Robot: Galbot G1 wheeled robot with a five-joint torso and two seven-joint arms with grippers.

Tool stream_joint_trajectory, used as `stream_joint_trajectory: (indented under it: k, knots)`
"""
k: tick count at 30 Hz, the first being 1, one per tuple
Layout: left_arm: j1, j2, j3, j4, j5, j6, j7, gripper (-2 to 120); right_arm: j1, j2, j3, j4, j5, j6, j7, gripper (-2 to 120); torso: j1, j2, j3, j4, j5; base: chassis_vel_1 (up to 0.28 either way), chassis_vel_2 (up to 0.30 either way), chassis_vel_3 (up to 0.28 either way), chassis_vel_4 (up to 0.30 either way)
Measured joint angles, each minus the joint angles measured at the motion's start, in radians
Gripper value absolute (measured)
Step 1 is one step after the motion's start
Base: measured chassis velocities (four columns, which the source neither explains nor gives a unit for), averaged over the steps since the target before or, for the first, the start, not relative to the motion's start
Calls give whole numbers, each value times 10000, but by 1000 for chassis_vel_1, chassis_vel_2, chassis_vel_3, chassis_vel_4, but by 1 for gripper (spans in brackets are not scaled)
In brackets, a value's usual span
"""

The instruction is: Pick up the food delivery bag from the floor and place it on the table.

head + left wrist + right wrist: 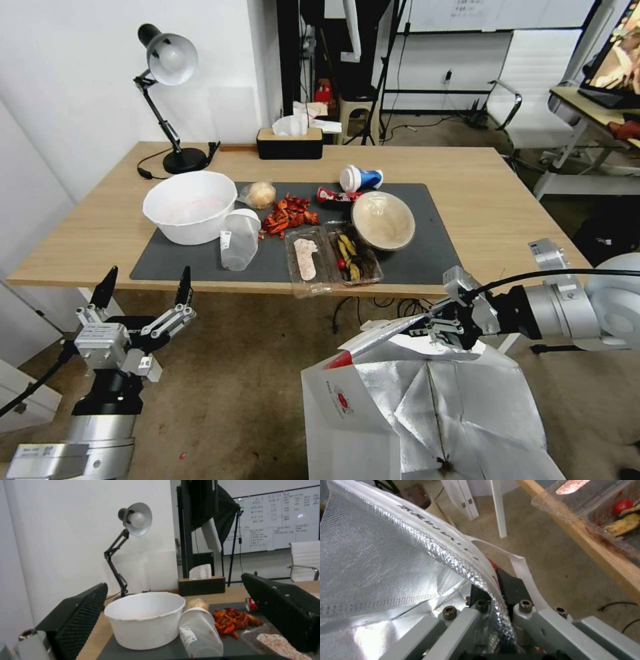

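Observation:
The food delivery bag stands open in front of the table's near edge, its silver foil lining facing up and a round red logo on its white side. My right gripper is shut on the bag's top rim. In the right wrist view the foil rim is pinched between the black pads, with a white strap handle looping beside them. The bag's bottom is cut off, so I cannot tell whether it rests on the floor. My left gripper is open and empty to the left, in front of the table's near edge.
On the dark mat lie a white bowl, a tipped plastic cup, red food scraps, clear trays and a wooden bowl. A lamp and tissue box stand behind. Bare wood lies right of the mat.

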Motion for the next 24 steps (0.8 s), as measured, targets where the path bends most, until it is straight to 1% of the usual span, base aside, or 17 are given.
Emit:
stream_joint_trajectory:
  k: [24]
  knots:
    - [81,27,-53,-91,-49,-155,-12,100,-226,-50,289,336,63,6,-6,0,-39,-87,-50,0,0,0,0,0,0]
